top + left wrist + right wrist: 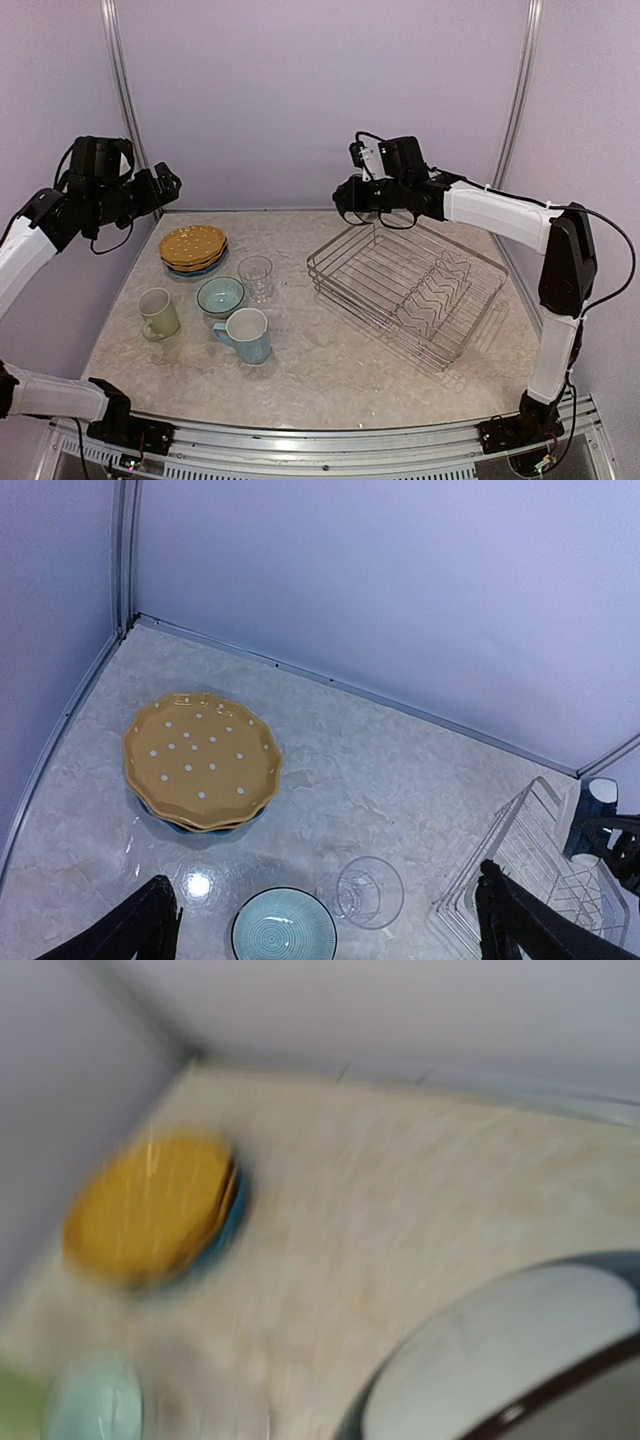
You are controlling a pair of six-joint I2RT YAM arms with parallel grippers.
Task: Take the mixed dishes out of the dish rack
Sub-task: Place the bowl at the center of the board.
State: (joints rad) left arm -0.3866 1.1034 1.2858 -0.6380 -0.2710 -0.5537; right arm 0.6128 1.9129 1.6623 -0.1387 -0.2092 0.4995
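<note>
The dish rack (410, 285), a silver wire basket, stands empty at the right; its corner shows in the left wrist view (540, 865). My right gripper (366, 203) hangs over the rack's far left corner, shut on the dark-blue white-lined bowl (520, 1360), which fills the blurred right wrist view's lower right. On the table at the left are the yellow plates (192, 245) stacked on the blue plate (170, 825), the clear glass (255, 277), teal bowl (220, 295), pale green mug (158, 312) and light blue mug (246, 335). My left gripper (165, 185) is raised, open and empty.
Lavender walls with metal corner posts (120, 70) close the table at the back and sides. A stretch of bare marbled tabletop (290, 240) lies between the dishes and the rack. The right arm's links (565, 260) reach over the rack's right side.
</note>
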